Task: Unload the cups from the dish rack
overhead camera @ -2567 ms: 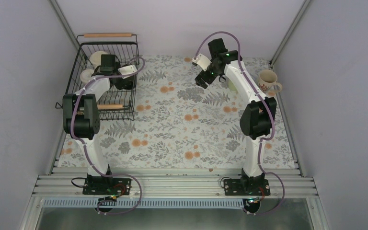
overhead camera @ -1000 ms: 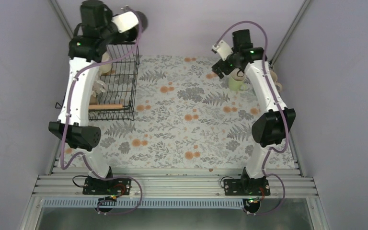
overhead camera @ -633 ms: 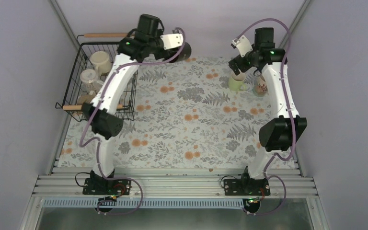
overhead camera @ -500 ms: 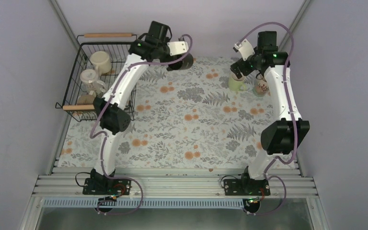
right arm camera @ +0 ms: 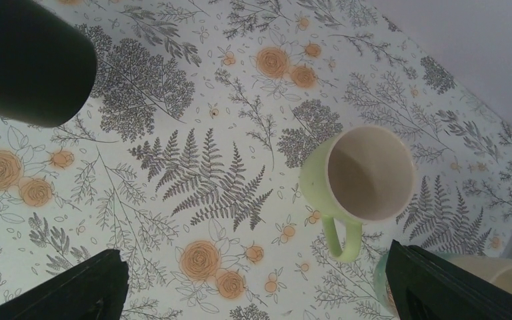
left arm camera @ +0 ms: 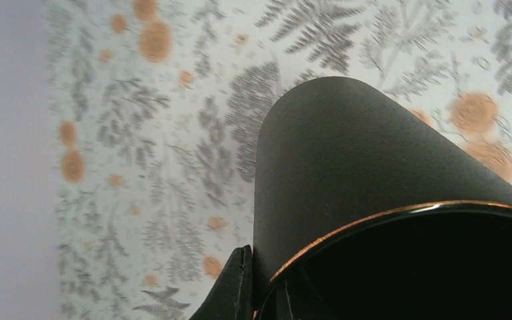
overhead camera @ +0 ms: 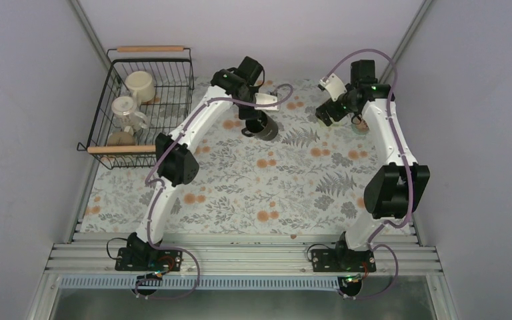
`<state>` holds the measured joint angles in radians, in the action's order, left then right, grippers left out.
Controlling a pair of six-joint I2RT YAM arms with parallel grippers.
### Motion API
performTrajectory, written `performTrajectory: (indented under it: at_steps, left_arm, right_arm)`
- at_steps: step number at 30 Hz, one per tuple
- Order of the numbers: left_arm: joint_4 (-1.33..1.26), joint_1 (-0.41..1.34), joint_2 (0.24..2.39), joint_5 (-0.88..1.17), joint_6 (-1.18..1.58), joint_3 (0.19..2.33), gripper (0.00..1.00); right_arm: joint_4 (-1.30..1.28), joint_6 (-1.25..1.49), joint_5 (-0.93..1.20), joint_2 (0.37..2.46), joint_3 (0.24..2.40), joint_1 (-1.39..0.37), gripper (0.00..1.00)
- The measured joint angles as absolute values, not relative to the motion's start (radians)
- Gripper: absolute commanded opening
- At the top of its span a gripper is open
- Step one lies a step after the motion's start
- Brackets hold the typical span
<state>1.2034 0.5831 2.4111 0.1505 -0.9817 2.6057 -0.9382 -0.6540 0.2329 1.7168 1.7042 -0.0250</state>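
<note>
The task looks about half done. The dish rack (overhead camera: 145, 100) at the far left of the table (overhead camera: 240, 193) holds three pale cups: a cream mug (overhead camera: 139, 83) towards its back, a second cup (overhead camera: 124, 107) in the middle and a third cup (overhead camera: 115, 139) by the near wooden handle. The left end effector (overhead camera: 258, 119) is out over the middle-back of the table, pinching the black mug (left arm camera: 373, 167) at its gold-edged rim. One finger (left arm camera: 235, 288) shows against the outside wall in the left wrist view. The mug's base is clear of the table. The right end effector (overhead camera: 331, 112) hangs with its fingers (right arm camera: 87, 290) spread wide and holding nothing, above the pale green mug (right arm camera: 367, 175), which stands upright on the table at the far right. Just beside it is another cream cup (right arm camera: 500, 273), seen only in part. So two cups appear unloaded, one is in hand awaiting release, and three remain to be fetched.
</note>
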Motion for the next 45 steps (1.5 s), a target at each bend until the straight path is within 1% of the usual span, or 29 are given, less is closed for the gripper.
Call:
performTrajectory:
  at_steps: [9, 21, 23, 24, 26, 27, 28, 29, 34, 36, 37, 39, 42, 45]
  left_arm:
    - [1.344, 0.585, 2.426, 0.147, -1.036, 2.571, 0.02]
    - [1.307, 0.589, 2.488, 0.067, -1.039, 2.575, 0.06]
    - [1.304, 0.593, 2.489, 0.058, -1.039, 2.575, 0.14]
    - [1.304, 0.595, 2.489, 0.055, -1.039, 2.575, 0.21]
    - [1.291, 0.599, 2.495, 0.047, -1.038, 2.577, 0.49]
    - [1.279, 0.599, 2.499, 0.044, -1.039, 2.577, 0.58]
    - [1.268, 0.599, 2.503, 0.037, -1.034, 2.577, 0.65]
    - [1.253, 0.601, 2.505, 0.041, -1.030, 2.578, 0.70]
    - [1.219, 0.602, 2.500, 0.035, -1.022, 2.581, 0.85]
    - [1.204, 0.603, 2.495, 0.033, -1.016, 2.581, 0.94]
    - [1.200, 0.603, 2.492, 0.033, -1.008, 2.583, 0.97]
    - [1.197, 0.603, 2.484, 0.029, -1.005, 2.593, 1.00]
    - [1.184, 0.603, 2.440, 0.015, -0.985, 2.603, 1.00]
    - [1.151, 0.603, 2.343, -0.014, -0.975, 2.583, 1.00]
  right_arm:
    - [-0.936, -0.659, 0.275, 1.716, 1.695, -0.025, 1.00]
    - [-0.958, -0.671, 0.311, 1.716, 1.658, -0.025, 1.00]
    - [-0.959, -0.673, 0.315, 1.716, 1.657, -0.025, 1.00]
    - [-0.959, -0.673, 0.318, 1.715, 1.655, -0.025, 1.00]
    - [-0.961, -0.673, 0.322, 1.715, 1.653, -0.025, 1.00]
    - [-0.962, -0.675, 0.324, 1.715, 1.653, -0.025, 1.00]
    - [-0.963, -0.677, 0.326, 1.715, 1.652, -0.025, 1.00]
    - [-0.965, -0.679, 0.329, 1.715, 1.652, -0.025, 1.00]
    - [-0.977, -0.683, 0.339, 1.715, 1.652, -0.025, 1.00]
    - [-0.986, -0.683, 0.348, 1.715, 1.652, -0.025, 1.00]
    - [-0.990, -0.683, 0.354, 1.716, 1.653, -0.025, 1.00]
    - [-1.009, -0.684, 0.367, 1.725, 1.666, -0.025, 1.00]
    - [-1.033, -0.685, 0.381, 1.763, 1.711, -0.033, 1.00]
    - [-1.050, -0.684, 0.378, 1.827, 1.765, -0.058, 1.00]
